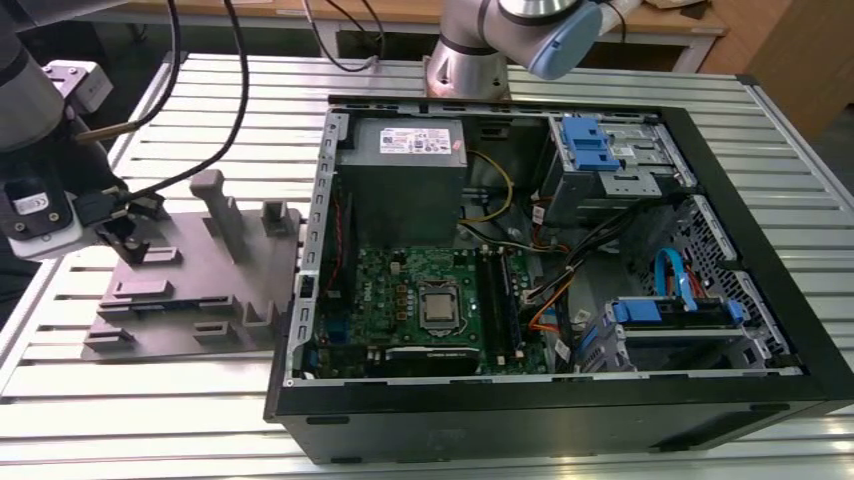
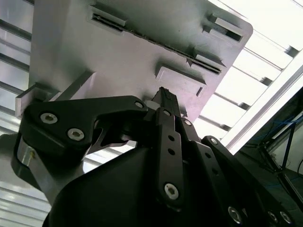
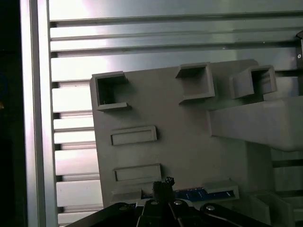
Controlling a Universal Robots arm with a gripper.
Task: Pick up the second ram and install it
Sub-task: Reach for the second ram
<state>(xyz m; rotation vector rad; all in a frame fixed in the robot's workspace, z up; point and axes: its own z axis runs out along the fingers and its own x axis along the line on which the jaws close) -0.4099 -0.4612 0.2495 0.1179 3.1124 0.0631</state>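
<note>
- Gripper (image 1: 123, 235): at the exterior view's left edge, black, over the grey fixture plate (image 1: 200, 300). In both wrist views its screwed link bars converge to one point (image 3: 163, 183) (image 2: 164, 97). The fingertips are pressed together with nothing seen between them.
- Second ram (image 3: 203, 194): still in the fixture plate, not lifted. In the first wrist view it is a narrow blue-faced strip lying in a low holder, just behind the fingertips. In the second wrist view it is a thin dark edge (image 2: 156, 42) running between two brackets, a little apart from the fingertips, which hang over a raised rectangular pad.
- Fixture plate: matt grey plastic with a flat base, square open pockets, low rectangular pads and upright posts. No writing on it.
- Table (image 1: 200, 90): ribbed aluminium slats, bright and reflective.
- Computer case (image 1: 534, 420): black and open-sided, filling the centre and right of the exterior view.
- Power supply (image 1: 400, 190): grey metal box in the upper left of the case. It has a white label (image 1: 416, 142) whose print is too small to read.
- Motherboard (image 1: 387, 285): green, below the power supply. A square silver processor (image 1: 438, 308) sits on it, with long dark slots (image 1: 501, 295) just to its right.
- Blue plastic latch (image 1: 587, 140): upper right of the case.
- Blue cable (image 1: 667, 275): lower right of the case.
</note>
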